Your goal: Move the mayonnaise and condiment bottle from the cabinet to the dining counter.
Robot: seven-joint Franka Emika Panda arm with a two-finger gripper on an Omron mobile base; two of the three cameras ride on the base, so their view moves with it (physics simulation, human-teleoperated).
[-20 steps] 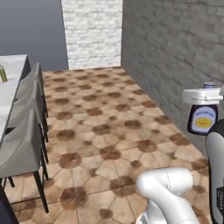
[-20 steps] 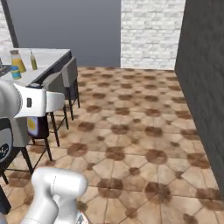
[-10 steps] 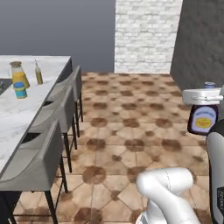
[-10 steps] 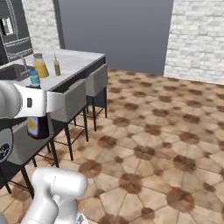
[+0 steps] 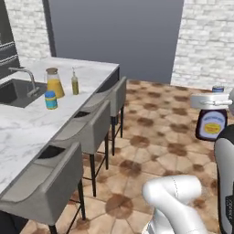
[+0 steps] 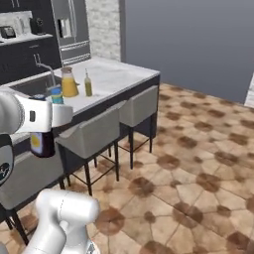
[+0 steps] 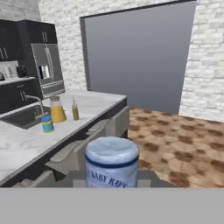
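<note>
Carrying step: the pincer [image 5: 211, 103] is clamped on the condiment bottle [image 5: 211, 125]; the worktop [image 5: 27, 128] edge awaits (mayonnaise [image 5: 50, 100] already there).

the arm rises from the base and bends high, its white elbow low in the foreground. the gripper [image 5: 211, 101] sits level at the arm's end — jaws closed on a bottle [image 5: 211, 125] that hangs below it, well above the floor.
</note>
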